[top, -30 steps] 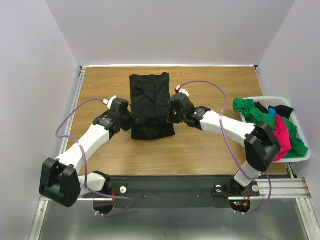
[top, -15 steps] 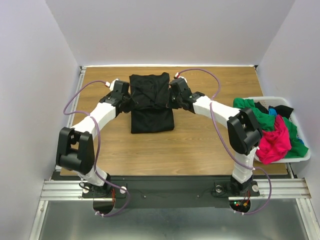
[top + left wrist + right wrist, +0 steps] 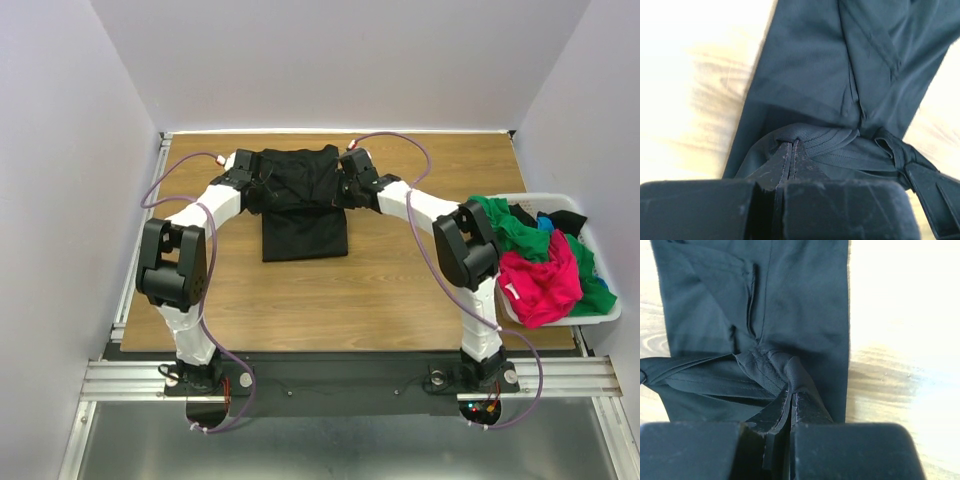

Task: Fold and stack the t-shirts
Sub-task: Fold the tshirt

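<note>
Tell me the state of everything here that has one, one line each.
black t-shirt: partly folded on the table, both side edges pinched.
left gripper: shut on black t-shirt.
right gripper: shut on black t-shirt.
green t-shirt: crumpled in the basket.
pink t-shirt: crumpled in the basket.

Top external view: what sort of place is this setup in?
Probably a lab test cell: plain white panels box in the wooden table, a metal rail edges it, and t-shirts fill a white basket.
</note>
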Tool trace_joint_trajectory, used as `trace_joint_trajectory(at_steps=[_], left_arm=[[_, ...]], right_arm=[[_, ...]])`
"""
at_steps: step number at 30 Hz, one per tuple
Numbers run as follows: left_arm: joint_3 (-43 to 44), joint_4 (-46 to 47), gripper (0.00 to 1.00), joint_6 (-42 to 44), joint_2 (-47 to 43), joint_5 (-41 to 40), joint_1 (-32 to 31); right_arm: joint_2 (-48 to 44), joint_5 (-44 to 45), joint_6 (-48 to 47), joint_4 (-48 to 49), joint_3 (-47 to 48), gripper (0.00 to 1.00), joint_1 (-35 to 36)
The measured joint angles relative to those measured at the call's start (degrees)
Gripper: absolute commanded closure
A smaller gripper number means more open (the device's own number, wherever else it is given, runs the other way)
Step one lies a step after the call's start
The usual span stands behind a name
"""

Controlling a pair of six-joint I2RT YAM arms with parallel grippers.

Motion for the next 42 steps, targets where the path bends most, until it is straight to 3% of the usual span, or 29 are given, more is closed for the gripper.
trace_joint_trajectory(at_steps=[5, 8, 9, 10, 12, 13, 15, 18, 22, 28, 33, 37, 42], left_arm=[[2.12, 0.17, 1.0, 0.52, 3.08, 0.0, 0.74], [3.17, 0.07, 0.97, 0.72, 4.74, 0.26, 1.2], [3.39, 0.04, 0.86, 0.81, 5.03, 0.48, 1.38], [3.85, -0.02, 0.6, 0.92, 5.53, 0.66, 1.53], [4.85, -0.66, 0.31, 1.42, 6.1, 1.07, 1.79], [5.84, -1.31, 0.09, 2.08, 6.51, 1.25, 1.86], [6.93, -1.6, 0.02, 2.38, 6.69, 1.51, 1.9], [6.95, -1.79, 0.01, 2.93, 5.46, 1.68, 2.12], [0.59, -1.31, 0.02, 3.15, -1.4, 1.68, 2.12], [-18.4, 2.32, 0.01, 2.51, -18.64, 3.56, 2.14], [-31.17, 4.28, 0.02, 1.7, -22.62, 5.95, 2.08], [-33.53, 6.64, 0.13, 1.31, -23.02, 7.15, 2.08], [-33.4, 10.23, 0.4, 1.14, -19.98, 8.26, 2.08]], right_arm=[[2.03, 0.04, -0.52, 0.02, 2.19, 0.99, -0.55], [3.28, 0.07, -1.18, 0.02, 3.56, 0.93, -0.79], [3.61, 0.04, -1.38, 0.04, 3.87, 0.81, -0.87], [3.96, 0.02, -1.46, 0.02, 4.22, 0.71, -0.96], [4.42, -0.13, -2.03, 0.0, 4.63, 0.4, -1.2], [4.44, -0.22, -2.08, 0.0, 4.68, 0.35, -1.38], [4.42, -0.44, -2.69, 0.04, 4.72, 0.25, -1.6], [3.76, -1.29, -2.95, -0.02, 4.15, 0.0, -1.66], [-1.18, -2.75, -3.45, -0.02, -1.51, 0.0, -1.88], [-12.79, -7.78, -3.43, 0.52, -14.25, 0.0, -1.88], [-16.2, -11.63, -2.93, 1.46, -22.23, 0.03, -1.6], [-15.08, -14.01, -1.97, 1.77, -25.46, 0.14, -1.11], [-13.29, -16.06, -0.96, 3.78, -25.29, 0.25, -1.11]])
